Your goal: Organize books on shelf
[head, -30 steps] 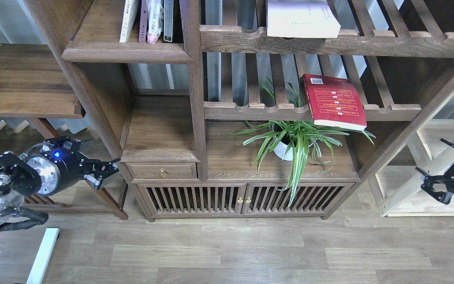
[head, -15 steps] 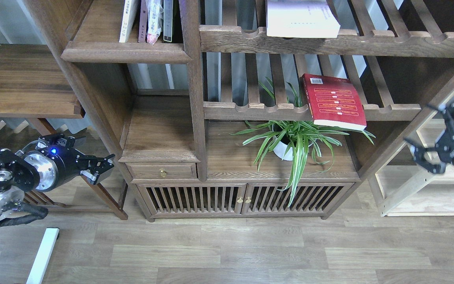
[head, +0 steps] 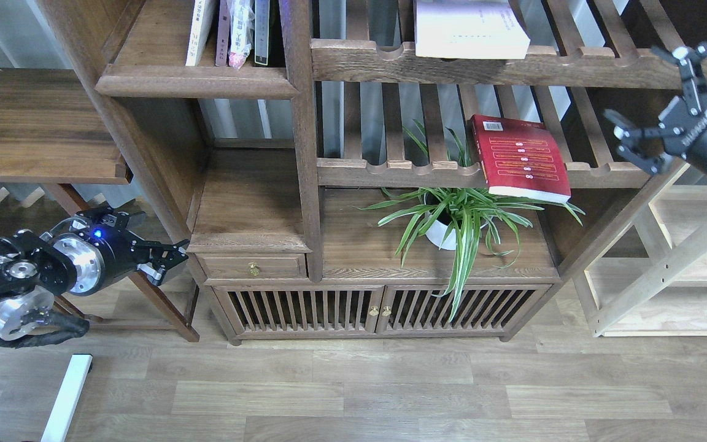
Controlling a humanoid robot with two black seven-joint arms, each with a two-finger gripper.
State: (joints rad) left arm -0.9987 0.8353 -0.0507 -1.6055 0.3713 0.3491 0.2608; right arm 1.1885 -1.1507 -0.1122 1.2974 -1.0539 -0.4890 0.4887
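The right gripper (head: 666, 101) is seen spread wide and empty, right of the red book (head: 520, 158), touching nothing. The left gripper (head: 166, 261) is held low, far left of the red book; its fingers are spread open. The red book lies flat on a slatted rack (head: 390, 169), yellow bands unreadable, above a potted plant (head: 458, 221). The pale book (head: 470, 29) lies above it; the shelf (head: 197, 80) holds upright books up left.
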